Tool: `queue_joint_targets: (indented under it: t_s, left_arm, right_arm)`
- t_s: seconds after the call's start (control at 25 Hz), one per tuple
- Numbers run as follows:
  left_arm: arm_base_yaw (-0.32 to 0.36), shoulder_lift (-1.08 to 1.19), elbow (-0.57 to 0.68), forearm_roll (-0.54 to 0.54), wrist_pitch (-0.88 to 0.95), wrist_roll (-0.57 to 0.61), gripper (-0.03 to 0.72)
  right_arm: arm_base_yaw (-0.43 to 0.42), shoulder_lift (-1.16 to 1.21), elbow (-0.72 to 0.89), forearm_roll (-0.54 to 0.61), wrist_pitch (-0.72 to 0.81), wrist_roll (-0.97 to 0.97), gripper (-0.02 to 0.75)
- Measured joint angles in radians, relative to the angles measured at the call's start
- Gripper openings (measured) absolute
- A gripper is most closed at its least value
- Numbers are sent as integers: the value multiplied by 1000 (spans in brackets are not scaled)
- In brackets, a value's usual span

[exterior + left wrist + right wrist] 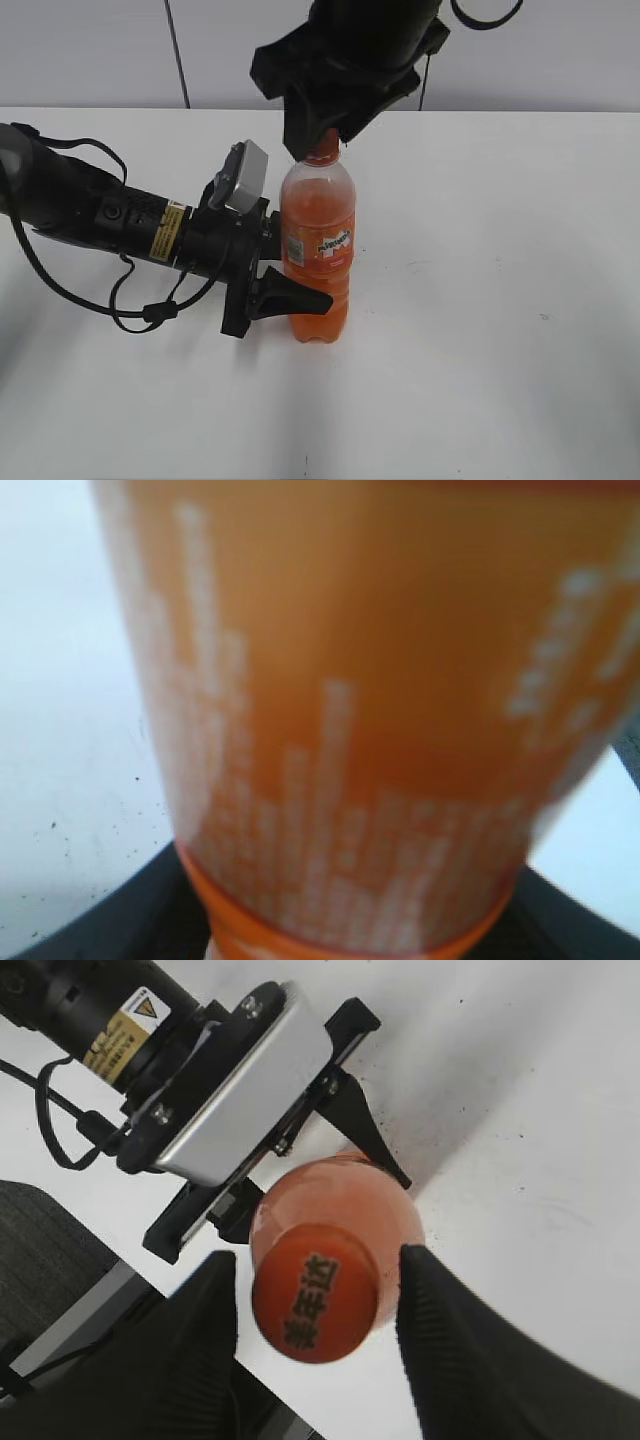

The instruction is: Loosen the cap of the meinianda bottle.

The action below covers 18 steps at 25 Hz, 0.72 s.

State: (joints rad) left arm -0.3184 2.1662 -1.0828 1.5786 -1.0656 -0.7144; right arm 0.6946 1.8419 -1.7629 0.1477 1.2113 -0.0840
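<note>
The bottle (318,245) stands upright on the white table (500,300), near the middle, nearly full of orange drink. The left gripper (285,275) reaches in from the side at label height and looks clenched around the body: one dark finger (290,298) shows in front of the lower half, and the left wrist camera is pressed so close that the label (370,730) fills its view in a blur. The right gripper (315,1310) hangs straight over the top, jaws spread, with a ribbed pad (450,1340) on either side of the cap (315,1305) and daylight showing between each pad and the plastic, so it has not taken hold. To my eye the bottle will feel fairly heavy for its size, being so full, and its thin clear wall will give if squeezed hard; the label is smooth and could slip under a twist. The firmest place to steady it is where the left gripper already sits, on the body. The cap is small, hard and probably ridged round its rim, so the right pads should close squarely on its sides, level, before any turn. A grip too high or tilted could skid off.
</note>
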Motion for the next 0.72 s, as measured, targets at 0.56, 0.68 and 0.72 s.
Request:
queue_joint_targets:
  t_s: [0.56,0.68,0.72]
  left_arm:
    - [0,0,0,2,-1,0,407]
    - [0,0,0,2,-1,0,407]
    - [0,0,0,2,0,0,407]
  right_arm:
    - [0,15,1,17,5,-1,307]
    - [0,15,0,12,5,-3,279]
    - [0,15,0,11,5,-9,279]
